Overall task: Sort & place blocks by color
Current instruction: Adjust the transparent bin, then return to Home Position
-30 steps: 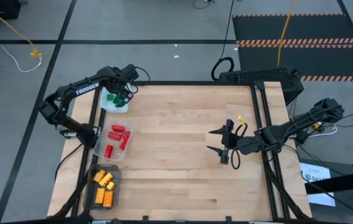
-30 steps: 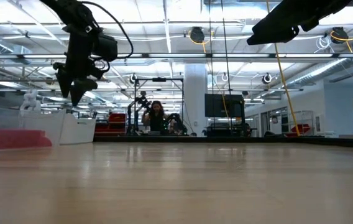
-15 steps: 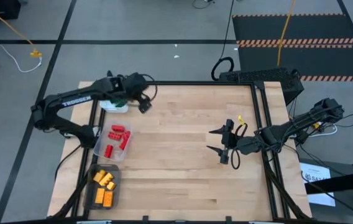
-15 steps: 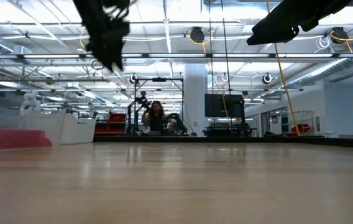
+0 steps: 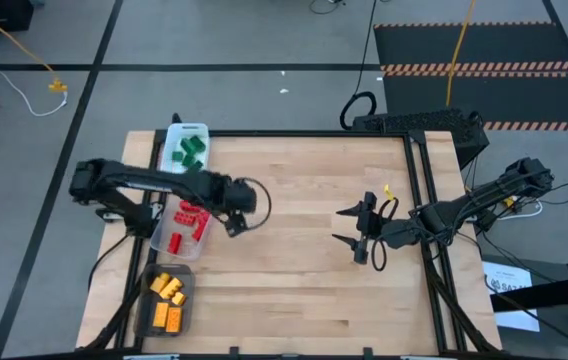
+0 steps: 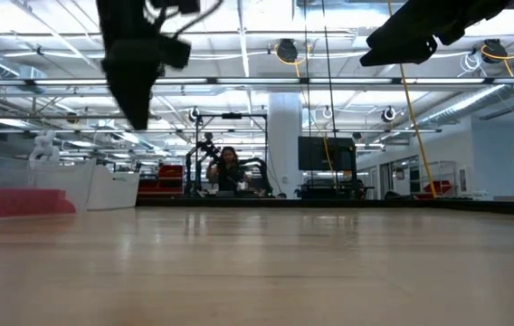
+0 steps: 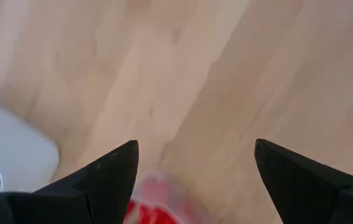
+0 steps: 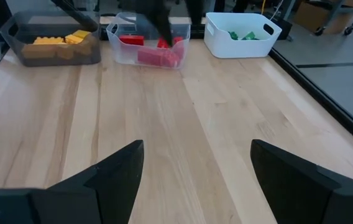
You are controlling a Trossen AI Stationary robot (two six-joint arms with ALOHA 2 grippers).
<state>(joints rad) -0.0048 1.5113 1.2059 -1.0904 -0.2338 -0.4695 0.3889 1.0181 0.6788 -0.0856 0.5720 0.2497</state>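
Observation:
The blocks lie sorted in three trays along the table's left edge. Green blocks (image 5: 186, 150) are in the white tray (image 5: 174, 168) at the far end. Red blocks (image 5: 188, 218) are in the clear tray (image 8: 148, 56), and yellow blocks (image 5: 167, 296) are in the dark tray (image 8: 15, 37). My left gripper (image 5: 234, 222) hangs open above bare wood just right of the clear tray, its fingers (image 7: 111, 177) pointing steeply down. My right gripper (image 5: 345, 226) stays open in the air over the table's right half, with nothing between its fingers (image 8: 120, 171).
A black frame (image 5: 419, 200) runs along the table's right and far edges. Bare wood (image 5: 294, 270) fills the middle and near part of the table. Beyond the table in the low view a person (image 6: 228, 170) sits far back in the room.
My left gripper has swung from above the white tray with the green blocks toward the table's near edge and a little to the right. It now hangs beside the clear tray, has turned about as it went, and has stayed open. The green blocks now show uncovered.

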